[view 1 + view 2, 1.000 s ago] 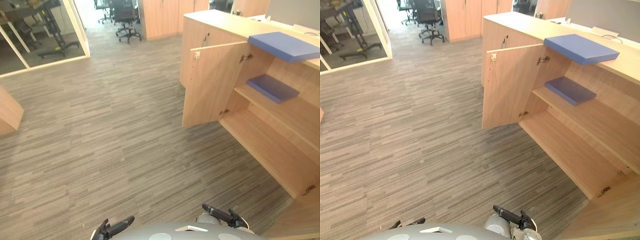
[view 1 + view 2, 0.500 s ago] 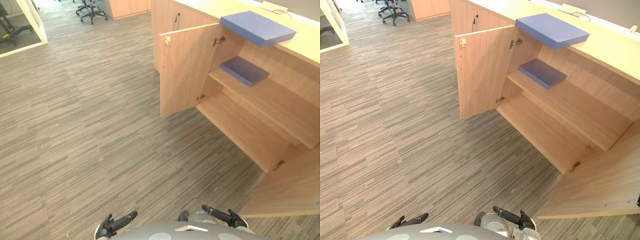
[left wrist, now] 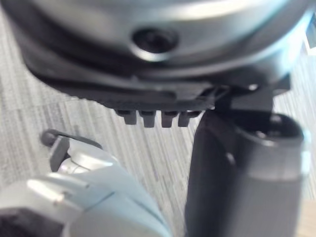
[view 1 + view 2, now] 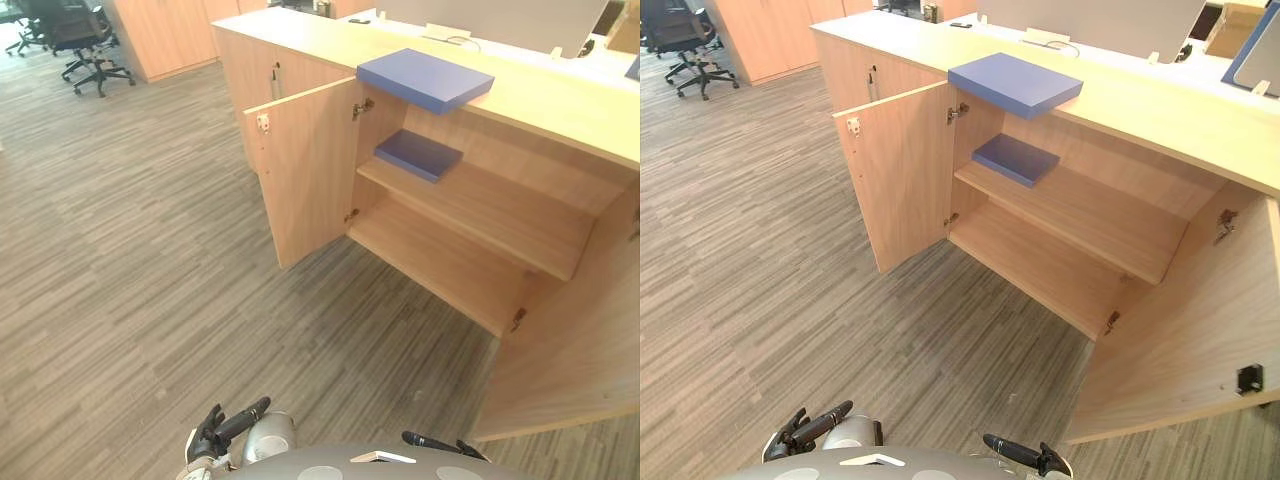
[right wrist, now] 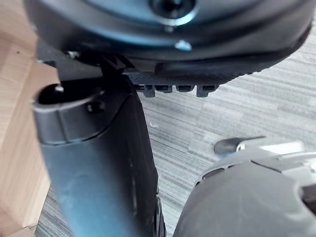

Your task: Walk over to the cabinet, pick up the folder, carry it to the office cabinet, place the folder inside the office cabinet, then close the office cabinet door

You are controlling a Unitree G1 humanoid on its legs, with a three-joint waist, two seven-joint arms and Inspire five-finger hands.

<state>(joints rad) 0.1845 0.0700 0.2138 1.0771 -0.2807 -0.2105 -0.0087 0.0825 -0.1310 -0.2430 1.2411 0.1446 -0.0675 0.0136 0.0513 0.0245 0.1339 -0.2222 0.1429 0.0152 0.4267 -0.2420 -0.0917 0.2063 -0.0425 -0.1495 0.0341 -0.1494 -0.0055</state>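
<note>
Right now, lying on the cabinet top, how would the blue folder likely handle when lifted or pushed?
Probably stiff: the blue folder lies flat, its near corner past the front edge of the cabinet top without sagging. It looks thick, so maybe weighty for its size. Its smooth cover on smooth wood may slide if pushed.

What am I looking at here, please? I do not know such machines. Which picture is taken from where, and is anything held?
This is a humanoid robot on two legs. The two wide pictures come from cameras in its head, looking down; the two close ones come from cameras on its wrists. Its left hand and right hand show at the lower edge, fingers relaxed, holding nothing. Before it stands a wooden cabinet with its doors open. One blue folder lies on the cabinet's top; a second folder lies on the upper shelf inside. The floor is grey carpet.
</note>
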